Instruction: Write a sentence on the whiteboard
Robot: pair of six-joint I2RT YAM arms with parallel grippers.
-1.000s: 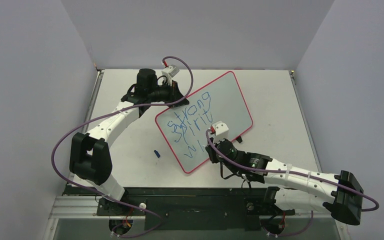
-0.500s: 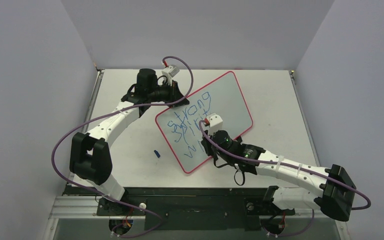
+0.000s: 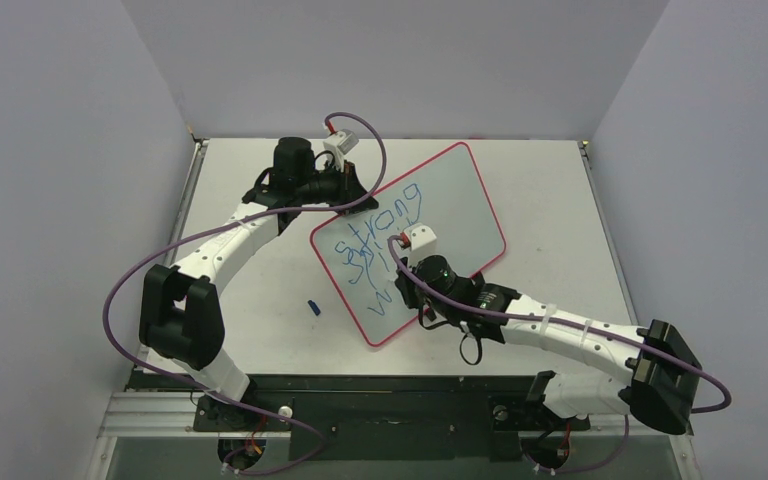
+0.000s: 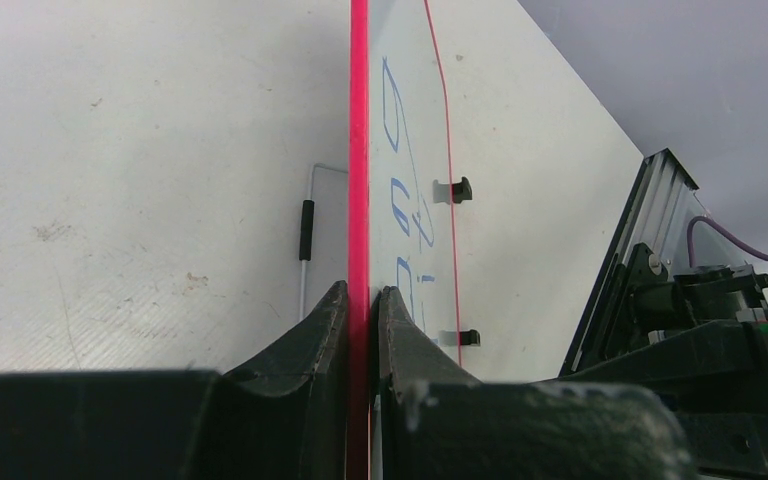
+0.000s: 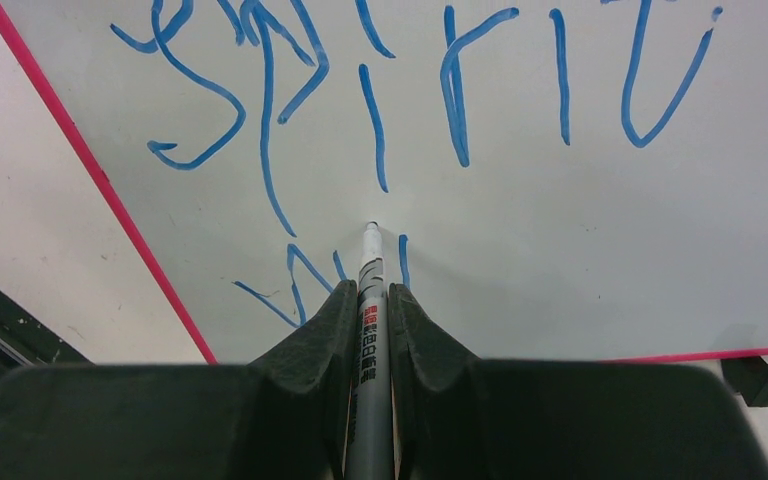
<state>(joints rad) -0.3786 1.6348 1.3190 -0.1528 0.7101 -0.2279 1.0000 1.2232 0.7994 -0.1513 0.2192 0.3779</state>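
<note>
Two arms work on one worktop, with one whiteboard, one marker and one small blue cap.

The left gripper is closed on the whiteboard's red rim at its upper-left edge, one finger on each face. The cap lies alone on the worktop, near the whiteboard's lower-left edge and apart from it. The whiteboard sits askew at mid-worktop, its long edges running from lower left to upper right. Two black clips show along its far rim in the left wrist view.

The sentence runs in three blue lines: "strong", "spirit" and a third line barely begun. The right gripper is clamped on the marker, whose tip meets the whiteboard just below "spirit", among the third line's first strokes.

Open worktop lies left of the whiteboard, behind it, and from its right corner to the right wall.
</note>
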